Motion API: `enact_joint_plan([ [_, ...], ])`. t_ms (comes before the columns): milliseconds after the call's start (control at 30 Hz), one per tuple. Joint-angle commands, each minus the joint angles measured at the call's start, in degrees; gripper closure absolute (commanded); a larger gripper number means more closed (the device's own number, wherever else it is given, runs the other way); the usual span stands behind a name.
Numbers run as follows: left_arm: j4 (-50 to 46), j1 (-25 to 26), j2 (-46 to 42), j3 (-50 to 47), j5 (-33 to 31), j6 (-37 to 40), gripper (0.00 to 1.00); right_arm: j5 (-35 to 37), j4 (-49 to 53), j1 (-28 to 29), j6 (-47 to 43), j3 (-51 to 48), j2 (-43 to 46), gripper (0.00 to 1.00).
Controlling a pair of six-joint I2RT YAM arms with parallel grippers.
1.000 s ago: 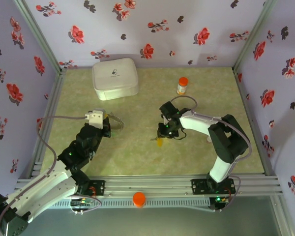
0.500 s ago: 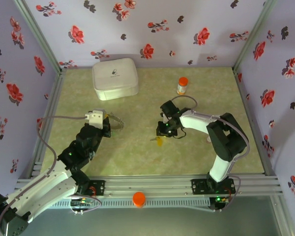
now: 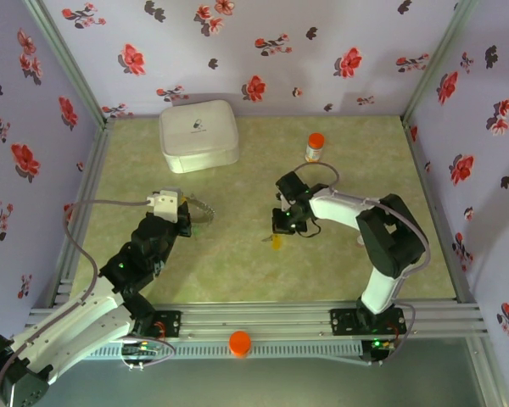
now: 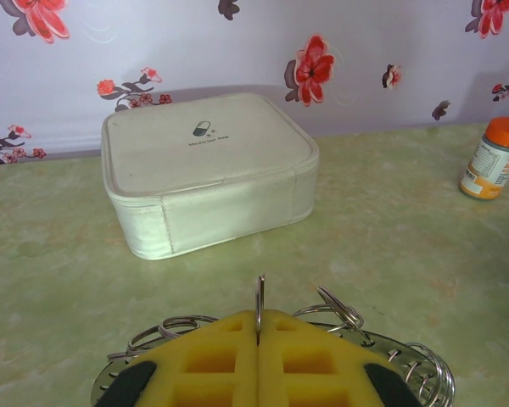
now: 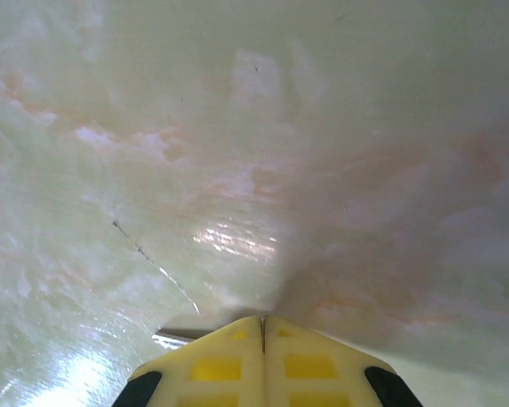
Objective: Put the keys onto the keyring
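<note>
Right fingers, gap closed, now pressed fully together

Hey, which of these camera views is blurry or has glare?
Right wrist view: the table is blurred and out of focus, with bright glare ahead of the right hand. Left wrist view: the white case is sharp. Top external view: even light, no strong glare.

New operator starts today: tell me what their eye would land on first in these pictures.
The big white case at the back left stands out, with the orange-capped bottle at the back, right of centre. The left jaws pinch the keyring on edge at mid-left. The right jaws, shut, sit low beside the metal key at centre.
</note>
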State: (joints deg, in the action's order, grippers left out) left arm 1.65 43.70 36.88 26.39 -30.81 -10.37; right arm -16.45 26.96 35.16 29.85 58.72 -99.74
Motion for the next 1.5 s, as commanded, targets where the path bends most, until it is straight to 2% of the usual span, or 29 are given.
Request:
enact_joint_plan([
  [0, 2.0, -0.11, -0.68, 1.82, 0.11, 1.09, 1.0, 5.12, 6.16, 1.09, -5.45, 2.81, 4.78, 1.0],
  [167, 2.55, -0.11, -0.58, 1.77, 0.09, 1.62, 1.0, 13.44, 13.08, 6.22, -11.13, 4.14, 8.14, 1.0],
  [233, 2.81, -0.1, -0.52, 1.8, 0.13, 1.64, 1.0, 13.19, 12.42, 8.49, -13.01, 3.48, 9.31, 1.0],
  [500, 2.46, -0.15, -0.58, 1.46, 2.03, 2.06, 1.0, 3.23, 3.16, 10.43, -16.63, 0.27, 13.11, 1.0],
  [800, 4.68, 0.02, -0.15, 0.47, 16.28, 5.46, 1.0, -1.92, -9.59, 11.44, -23.08, -9.68, 25.71, 1.0],
  [1000, 5.49, -0.02, -0.47, -0.35, 22.16, 5.63, 1.0, -14.36, -7.47, 12.16, -18.73, -10.16, 22.74, 1.0],
  [1100, 5.69, -0.01, -0.76, -0.92, 22.54, 5.34, 1.0, -16.5, -5.91, 12.73, -16.12, -9.82, 19.85, 1.0],
  [1167, 5.88, -0.01, -0.85, -1.16, 22.55, 5.23, 1.0, -15.3, -5.4, 12.78, -14.52, -8.98, 17.89, 1.0],
  [1300, 6.26, -0.02, -0.77, -1.28, 22.39, 4.95, 1.0, -12.91, -13.85, 12.76, -7.01, -9.86, 15.85, 1.0],
  [1467, 6.45, 0.03, -1.18, -1.52, 20.91, 4.63, 1.0, -0.28, -21.17, 12.75, -1.19, -8.89, 14.0, 1.0],
])
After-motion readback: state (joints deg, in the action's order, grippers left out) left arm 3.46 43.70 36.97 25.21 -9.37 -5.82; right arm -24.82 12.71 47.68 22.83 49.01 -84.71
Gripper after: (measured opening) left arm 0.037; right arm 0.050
